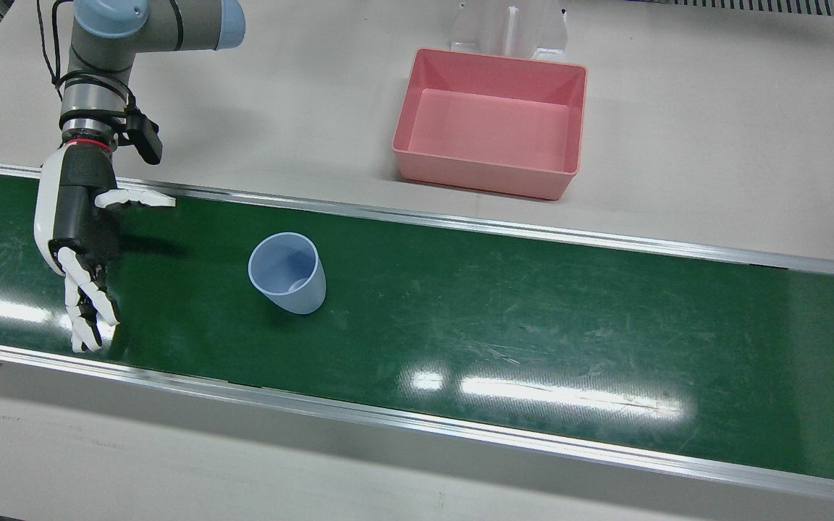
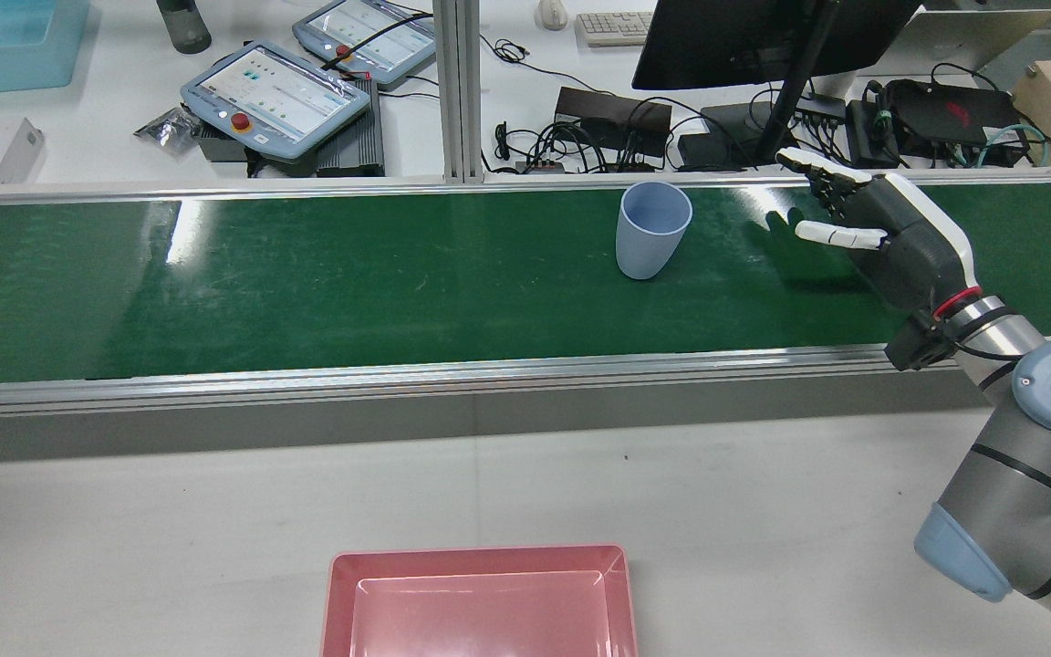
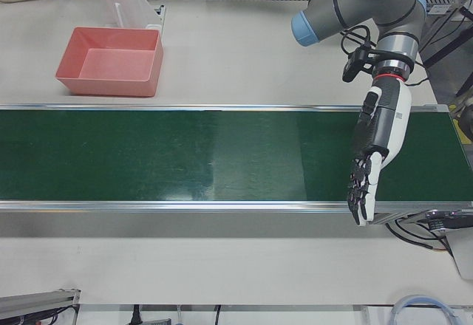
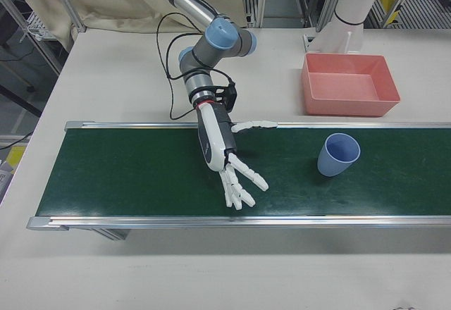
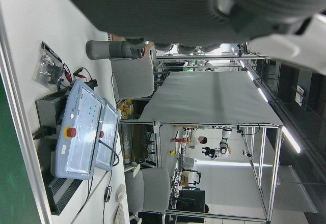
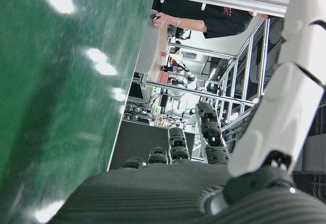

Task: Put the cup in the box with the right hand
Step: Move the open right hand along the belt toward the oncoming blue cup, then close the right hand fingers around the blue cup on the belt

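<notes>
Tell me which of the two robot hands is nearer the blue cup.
The right hand, open over the belt beside the cup; the left hand hangs at the belt's far end.

I am looking at a pale bench [image 1: 714, 130] with a green conveyor belt [image 1: 533, 340] running along its length between metal rails. A blue cup [image 1: 288, 273] is standing upright on the belt. A pink box [image 1: 491, 123] is sitting on the bench surface near the robot-side edge.

A robot lab: a green conveyor belt [image 2: 306, 292], control tablets [image 2: 275, 96], a monitor [image 2: 763, 41], cables and metal frames beyond the fingers [image 2: 822, 178].
</notes>
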You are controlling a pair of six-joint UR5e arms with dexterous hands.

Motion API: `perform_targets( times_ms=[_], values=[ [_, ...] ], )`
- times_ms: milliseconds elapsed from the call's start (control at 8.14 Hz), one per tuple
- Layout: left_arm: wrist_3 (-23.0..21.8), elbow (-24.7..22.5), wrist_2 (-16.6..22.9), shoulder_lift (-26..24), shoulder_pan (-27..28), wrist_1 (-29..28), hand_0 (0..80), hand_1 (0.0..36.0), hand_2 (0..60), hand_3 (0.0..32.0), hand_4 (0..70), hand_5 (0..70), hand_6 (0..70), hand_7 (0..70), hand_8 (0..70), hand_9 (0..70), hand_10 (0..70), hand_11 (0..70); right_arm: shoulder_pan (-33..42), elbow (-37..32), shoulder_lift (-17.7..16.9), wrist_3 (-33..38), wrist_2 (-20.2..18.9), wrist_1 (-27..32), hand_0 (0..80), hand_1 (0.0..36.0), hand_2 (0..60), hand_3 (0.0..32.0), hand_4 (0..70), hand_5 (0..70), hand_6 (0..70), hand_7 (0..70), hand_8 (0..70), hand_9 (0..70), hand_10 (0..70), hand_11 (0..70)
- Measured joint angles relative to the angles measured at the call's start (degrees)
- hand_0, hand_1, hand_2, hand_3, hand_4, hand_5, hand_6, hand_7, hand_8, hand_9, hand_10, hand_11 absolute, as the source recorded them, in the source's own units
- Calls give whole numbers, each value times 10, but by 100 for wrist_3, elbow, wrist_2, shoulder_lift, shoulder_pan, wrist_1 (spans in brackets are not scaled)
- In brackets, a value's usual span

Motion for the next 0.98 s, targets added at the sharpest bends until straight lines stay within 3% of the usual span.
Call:
perform_targets(
  times_ms=[982],
  values=[
    [0, 2, 4, 0, 0, 0, 0, 0, 0, 0, 0, 0, 0, 0, 0, 0, 0, 0, -208, -51, 122, 17, 8, -3, 456, 145, 166, 0, 55, 33, 53, 200, 18, 73, 0, 0]
  ],
)
